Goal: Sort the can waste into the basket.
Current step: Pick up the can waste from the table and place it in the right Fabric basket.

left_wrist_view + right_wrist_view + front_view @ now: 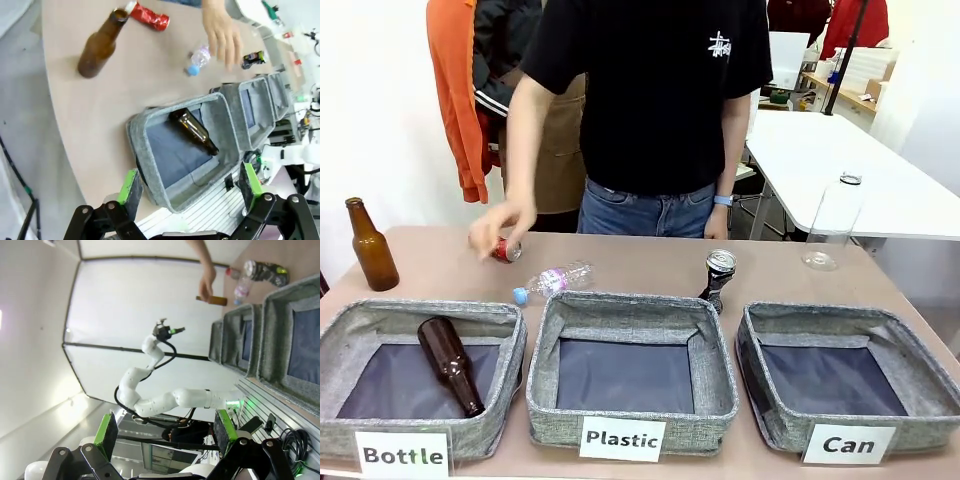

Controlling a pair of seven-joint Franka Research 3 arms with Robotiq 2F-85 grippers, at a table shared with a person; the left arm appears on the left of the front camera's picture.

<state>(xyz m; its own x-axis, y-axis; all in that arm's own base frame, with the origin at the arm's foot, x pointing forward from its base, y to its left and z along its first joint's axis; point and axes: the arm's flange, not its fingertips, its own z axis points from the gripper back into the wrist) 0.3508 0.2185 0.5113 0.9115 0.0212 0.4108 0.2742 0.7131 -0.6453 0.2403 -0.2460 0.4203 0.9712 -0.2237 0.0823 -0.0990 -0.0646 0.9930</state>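
Cans both sit on the bench (440, 265) behind the bins: red can (506, 250) at left by the person's hand (500, 226), black can (719, 275) upright just behind the Plastic bin (620, 303)'s far right corner, Can basket (790, 425) rightmost. Probably light, thin, slick dented metal that buckles easily, so pinch gently across the crushed waist. Gaping wide and empty: left claw (190, 180) and right claw (165, 429).

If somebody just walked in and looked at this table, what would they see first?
Probably the three square grey fabric bins in a row along the near edge: the Bottle bin, the Plastic bin and the Can bin. Then the person's hand, next to the small crushed red can on the table's far side. A brown glass bottle lies in the Bottle bin, and a crushed black can stands just behind the Plastic bin.
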